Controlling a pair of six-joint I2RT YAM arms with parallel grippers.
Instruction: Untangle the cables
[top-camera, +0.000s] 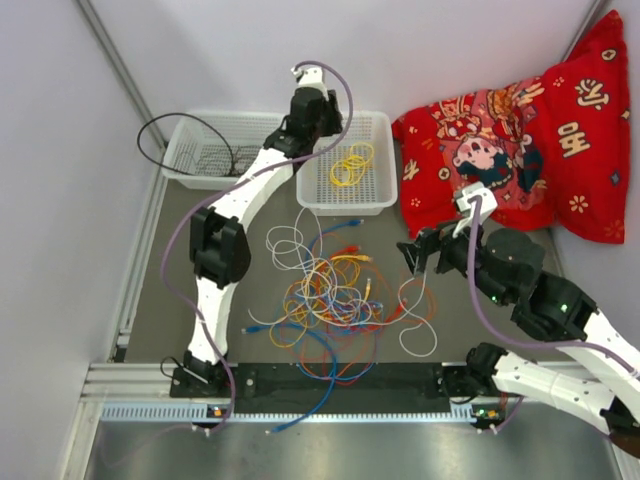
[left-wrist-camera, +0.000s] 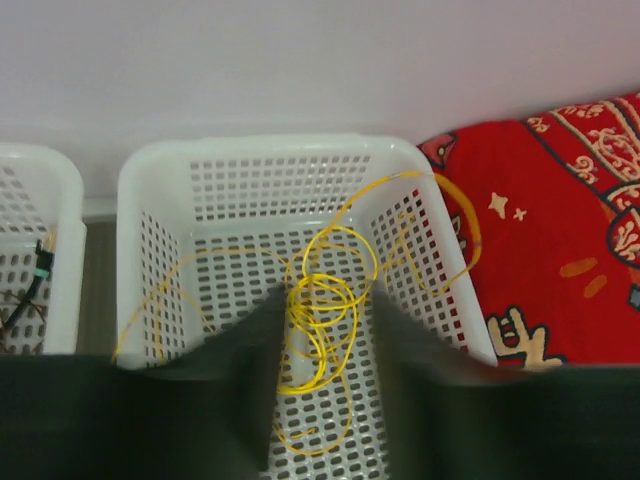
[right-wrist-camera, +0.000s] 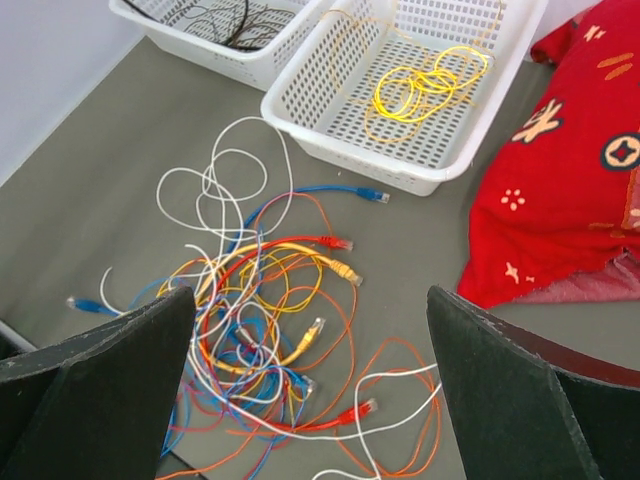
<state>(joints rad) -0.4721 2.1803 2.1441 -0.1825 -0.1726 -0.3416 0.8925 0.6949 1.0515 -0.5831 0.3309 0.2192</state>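
Note:
A tangle of cables (top-camera: 330, 295) in orange, blue, yellow, white and red lies on the grey table in front of the arm bases; it also shows in the right wrist view (right-wrist-camera: 260, 310). A coil of yellow cable (top-camera: 350, 165) lies in the right white basket (top-camera: 380, 195), also seen in the left wrist view (left-wrist-camera: 320, 310). My left gripper (left-wrist-camera: 325, 330) is open over this basket, with the yellow coil below and between its fingers. My right gripper (right-wrist-camera: 315, 350) is wide open and empty, above the right side of the tangle (top-camera: 420, 255).
A second white basket (top-camera: 180, 165) at the far left holds a black cable that loops out over its rim (top-camera: 150, 140). A red patterned pillow (top-camera: 520, 140) lies at the far right, next to the right basket. Walls close in the left and back.

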